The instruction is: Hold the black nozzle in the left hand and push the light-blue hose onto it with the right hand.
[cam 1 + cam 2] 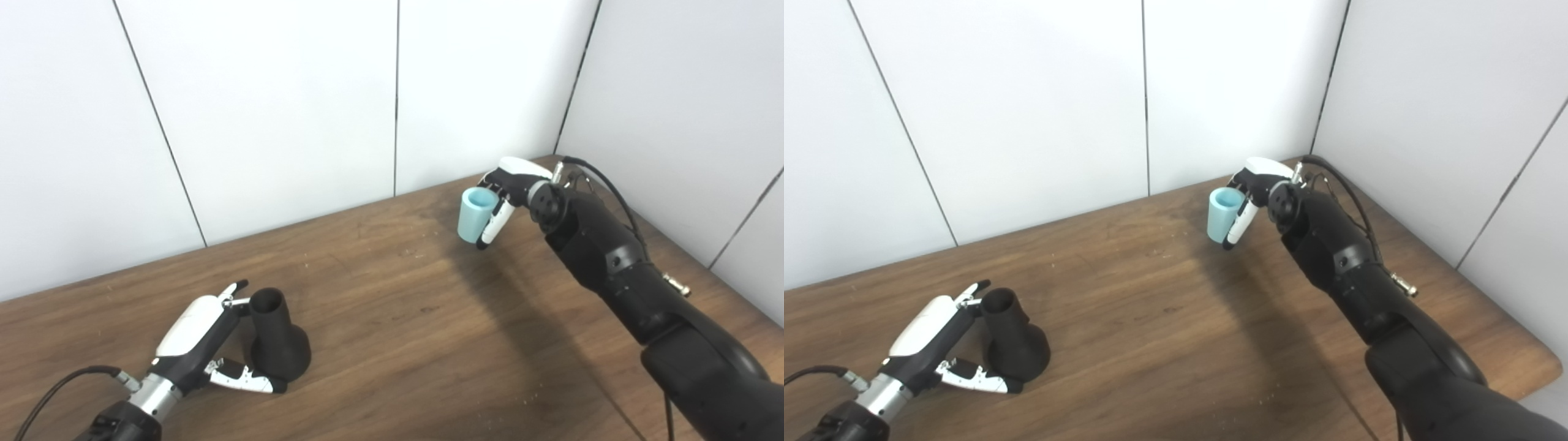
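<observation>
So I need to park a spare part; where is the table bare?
The widest bare stretch lies mid-table, between the black nozzle and the right hand closing on the light-blue hose. It is crowded around the left hand.

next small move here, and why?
Probably close the right hand on the light-blue hose piece: its fingers sit on both sides of the hose piece, far across the table, but don't look closed on it yet. The left hand already holds the black flared nozzle, which stands on the wooden table.
</observation>
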Available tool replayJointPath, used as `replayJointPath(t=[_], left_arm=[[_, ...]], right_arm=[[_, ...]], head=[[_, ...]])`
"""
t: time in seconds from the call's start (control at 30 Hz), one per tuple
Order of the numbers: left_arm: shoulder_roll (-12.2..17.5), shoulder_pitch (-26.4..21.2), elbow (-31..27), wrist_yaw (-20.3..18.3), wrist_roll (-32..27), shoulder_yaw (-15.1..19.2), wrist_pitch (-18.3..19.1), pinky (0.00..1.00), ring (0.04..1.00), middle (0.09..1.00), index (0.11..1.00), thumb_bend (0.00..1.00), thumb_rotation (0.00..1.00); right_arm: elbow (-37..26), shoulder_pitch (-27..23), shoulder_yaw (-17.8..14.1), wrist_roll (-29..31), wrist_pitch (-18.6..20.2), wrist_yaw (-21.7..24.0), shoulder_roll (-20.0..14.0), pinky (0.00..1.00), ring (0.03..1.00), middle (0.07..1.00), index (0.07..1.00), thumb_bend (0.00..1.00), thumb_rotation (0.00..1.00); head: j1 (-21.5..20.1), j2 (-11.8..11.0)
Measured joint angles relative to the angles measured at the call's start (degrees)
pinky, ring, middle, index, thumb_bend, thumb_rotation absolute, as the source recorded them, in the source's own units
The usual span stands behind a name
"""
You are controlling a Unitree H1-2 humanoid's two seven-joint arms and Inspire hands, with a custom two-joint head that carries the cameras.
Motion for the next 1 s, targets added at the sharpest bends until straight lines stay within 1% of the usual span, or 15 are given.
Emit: replayJointPath(t=[0.17, 0.27, 0.33, 0.53, 0.7, 0.87, 1.0], left_arm=[[0.07, 0.09, -0.16, -0.02, 0.00, 0.01, 0.03, 1.00, 0.630, 0.484, 0.484, 0.53, 0.00], [0.08, 0.12, -0.27, -0.07, 0.00, 0.01, 0.12, 1.00, 0.630, 0.484, 0.484, 0.53, 0.00], [0.09, 0.12, -0.31, -0.09, -0.06, 0.03, 0.22, 1.00, 0.628, 0.484, 0.484, 0.53, 0.00], [0.15, 0.33, -0.71, -0.17, -0.09, 0.07, 0.52, 1.00, 0.628, 0.483, 0.484, 0.53, 0.00], [0.15, 0.41, -0.81, -0.17, -0.10, 0.08, 0.60, 1.00, 0.628, 0.483, 0.484, 0.53, 0.00], [0.16, 0.54, -1.07, -0.17, -0.10, 0.08, 0.85, 1.00, 0.629, 0.486, 0.482, 0.53, 0.00], [0.22, 0.59, -1.22, -0.17, -0.10, 0.08, 0.94, 1.00, 0.629, 0.486, 0.482, 0.53, 0.00]], right_arm=[[0.00, 0.56, 0.02, 0.78, -0.55, -2.80, 0.01, 0.55, 0.619, 0.662, 0.711, 0.83, 0.05], [0.00, 0.56, 0.04, 0.91, -0.72, -4.12, 0.01, 0.54, 0.613, 0.653, 0.704, 0.82, 0.05], [0.00, 0.58, 0.07, 1.04, -0.74, -4.95, 0.06, 0.52, 0.587, 0.628, 0.692, 0.81, 0.05], [-0.05, 0.69, 0.05, 1.82, -0.74, -6.81, 0.74, 0.49, 0.567, 0.618, 0.688, 0.80, 0.05], [0.00, 0.68, 0.26, 1.95, -0.72, -7.35, 1.65, 0.48, 0.572, 0.625, 0.700, 0.82, 0.08], [0.60, 0.45, 0.68, 1.85, -0.49, -7.40, 1.72, 0.53, 0.633, 0.683, 0.728, 0.87, 0.14], [0.63, 0.35, 1.76, 1.59, 0.07, -7.33, 1.73, 0.53, 0.632, 0.680, 0.731, 0.87, 0.14]], head=[[0.09, 0.18], [0.18, 0.26], [0.18, 0.26], [0.26, 0.53], [0.62, 0.62], [0.97, 0.88], [1.05, 0.97]])
